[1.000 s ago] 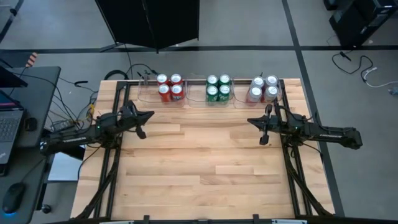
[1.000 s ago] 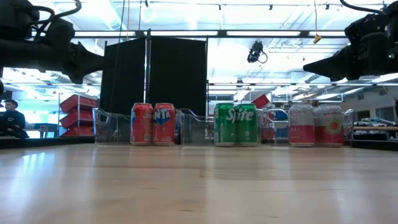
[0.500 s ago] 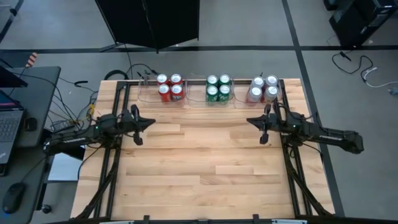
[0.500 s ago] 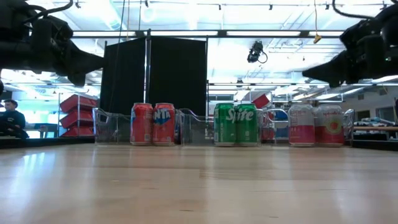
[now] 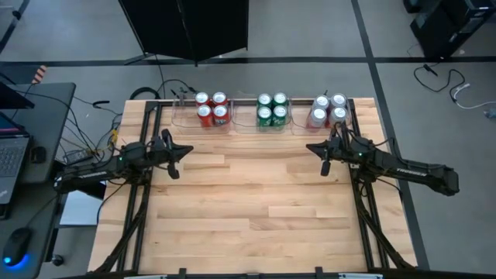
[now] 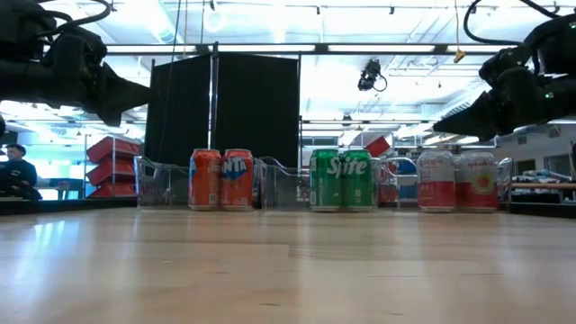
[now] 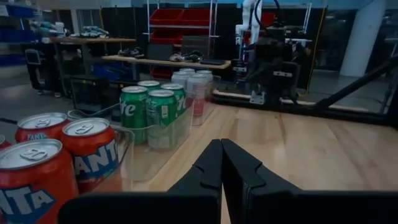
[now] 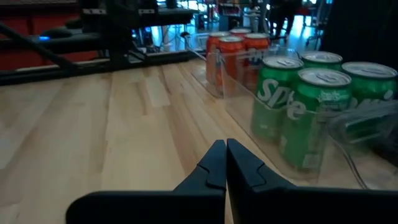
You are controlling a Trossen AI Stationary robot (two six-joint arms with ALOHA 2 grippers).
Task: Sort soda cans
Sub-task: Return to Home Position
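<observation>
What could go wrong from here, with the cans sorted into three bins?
The right hand hangs shut close in front of the silver-white cans; a wide swing of that arm might nudge their bin. The left hand, also shut, sits similarly near the red cans. Both groups stand at the far edge of the table, so a push could send cans off it.

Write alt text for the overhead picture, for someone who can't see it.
Twelve soda cans stand sorted in three clear bins along the table's far edge: red cans left, green cans middle, silver-white cans right. The left gripper and right gripper hover nearby, shut and empty.
</observation>
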